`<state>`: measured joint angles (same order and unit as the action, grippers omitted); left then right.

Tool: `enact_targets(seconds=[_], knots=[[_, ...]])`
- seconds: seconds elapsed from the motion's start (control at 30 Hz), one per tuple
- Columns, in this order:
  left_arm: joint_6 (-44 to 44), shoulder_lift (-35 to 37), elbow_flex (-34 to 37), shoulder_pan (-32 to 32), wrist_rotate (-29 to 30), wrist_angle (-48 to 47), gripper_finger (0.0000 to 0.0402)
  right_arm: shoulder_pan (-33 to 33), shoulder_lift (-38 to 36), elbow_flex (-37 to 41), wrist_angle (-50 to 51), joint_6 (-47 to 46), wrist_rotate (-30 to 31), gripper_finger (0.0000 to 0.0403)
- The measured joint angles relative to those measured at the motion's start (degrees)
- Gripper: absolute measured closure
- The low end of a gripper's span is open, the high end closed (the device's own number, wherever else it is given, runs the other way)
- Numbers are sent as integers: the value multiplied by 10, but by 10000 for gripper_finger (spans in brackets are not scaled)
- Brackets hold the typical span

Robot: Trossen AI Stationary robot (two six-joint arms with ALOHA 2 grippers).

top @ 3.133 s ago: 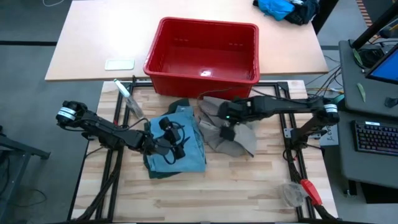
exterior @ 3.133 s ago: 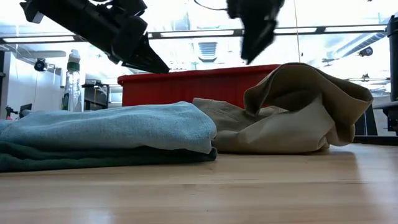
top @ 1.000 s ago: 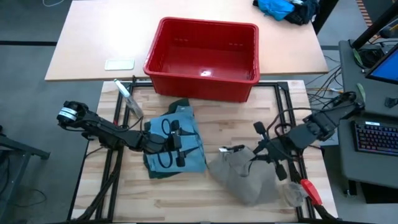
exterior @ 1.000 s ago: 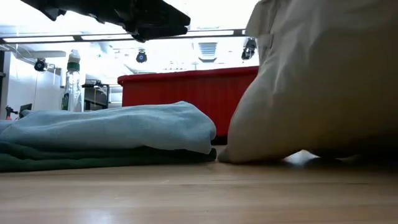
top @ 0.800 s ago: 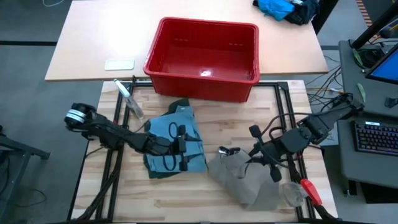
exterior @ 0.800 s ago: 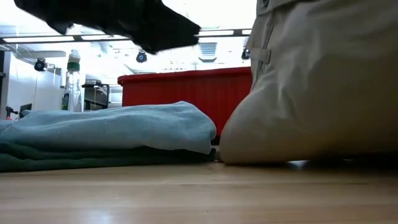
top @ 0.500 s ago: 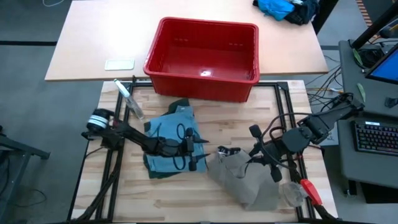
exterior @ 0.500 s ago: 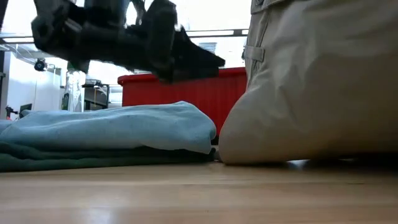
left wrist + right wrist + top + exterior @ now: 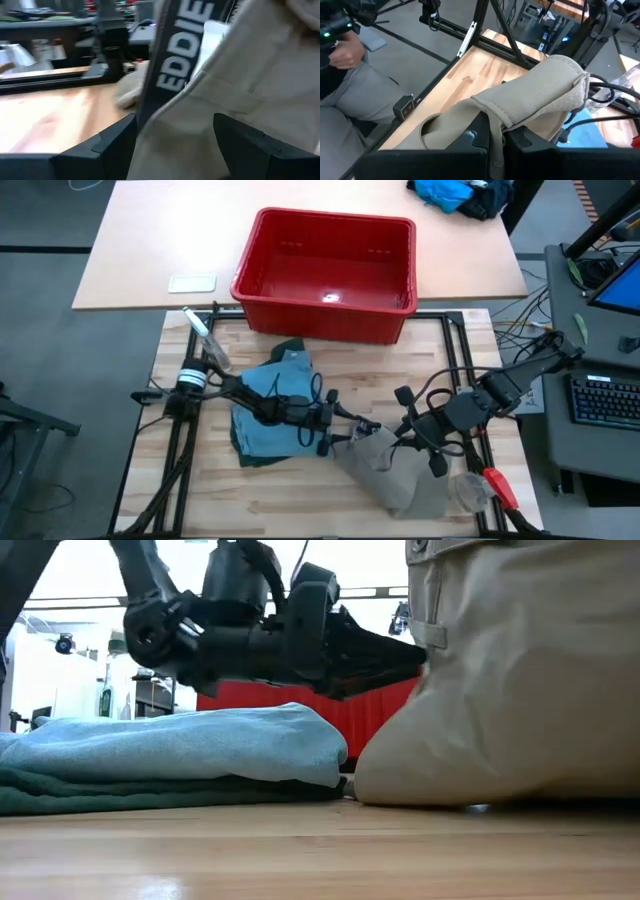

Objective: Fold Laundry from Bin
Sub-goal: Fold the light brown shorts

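Observation:
The empty red bin (image 9: pixel 330 260) stands at the table's far edge. A folded light blue piece lies on a dark green one (image 9: pixel 270 418) left of centre. The khaki piece (image 9: pixel 395 470) hangs from my right gripper (image 9: pixel 496 134), which is shut on it at the right. In the low view it fills the right side (image 9: pixel 520 680). My left gripper (image 9: pixel 350 430) reaches level from the left, open, with the khaki waistband (image 9: pixel 175 70) and its dark label between its fingers (image 9: pixel 117 142). My left gripper has khaki cloth between its open fingers, level from the table's left; I cannot tell whether they touch it. My right gripper pinches a stitched edge (image 9: pixel 496 116) of the khaki piece between its two fingers. The cloth drapes over them and hangs below, its lower part (image 9: pixel 450 780) on the table.
A clear bottle (image 9: pixel 205 340) stands at the far left of the table. A red-handled tool and clear plastic (image 9: pixel 485 485) lie at the near right. A bright blue cloth heap (image 9: pixel 450 192) sits far back. A seated person (image 9: pixel 340 85) shows beyond the table.
My left gripper has come down from above the folded stack and gone toward the table's right, levelling out, until its open fingers reach the hanging khaki piece. The khaki piece stays hanging from my right gripper, its lower part on the table.

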<state>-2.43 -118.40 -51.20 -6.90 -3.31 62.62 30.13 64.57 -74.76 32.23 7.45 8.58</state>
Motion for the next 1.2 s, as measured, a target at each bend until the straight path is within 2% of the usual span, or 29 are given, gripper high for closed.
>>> enact_targets(seconds=[0.07, 0.17, 0.27, 0.37, 0.5, 0.53, 0.67, 0.77, 0.9, 1.1, 1.2], knots=[[0, -12, -11, 4, -22, -1, 154, 0, 4, 0, 0, -2, 0, 394], [2, -30, -26, 8, -23, -3, 159, 0, 9, 0, 0, -1, 0, 394], [2, -43, -34, 9, -23, -7, 182, 0, 12, 0, 0, -2, 0, 394], [0, -46, -34, 8, -23, -7, 240, 0, 12, 0, 0, -1, 0, 394], [-4, -41, -30, 8, -23, -8, 370, 0, 10, 0, 1, 0, 0, 394], [0, -38, -29, 9, -23, -9, 385, 0, 9, 0, 1, 0, 0, 394], [-5, -13, -15, 4, -19, -10, 395, 0, 4, 0, 3, 1, 4, 394], [-23, 37, 8, -1, -19, -12, 399, 0, -2, 0, 5, 1, 6, 394], [-48, 150, 65, -2, -12, -16, 401, 2, -14, 0, 7, 0, 24, 394], [-94, 330, 127, -31, 77, -99, 401, 2, -22, 1, 10, -14, 139, 394], [-127, 390, 132, -53, 114, -149, 401, 2, -20, 2, -19, 29, 165, 394]])
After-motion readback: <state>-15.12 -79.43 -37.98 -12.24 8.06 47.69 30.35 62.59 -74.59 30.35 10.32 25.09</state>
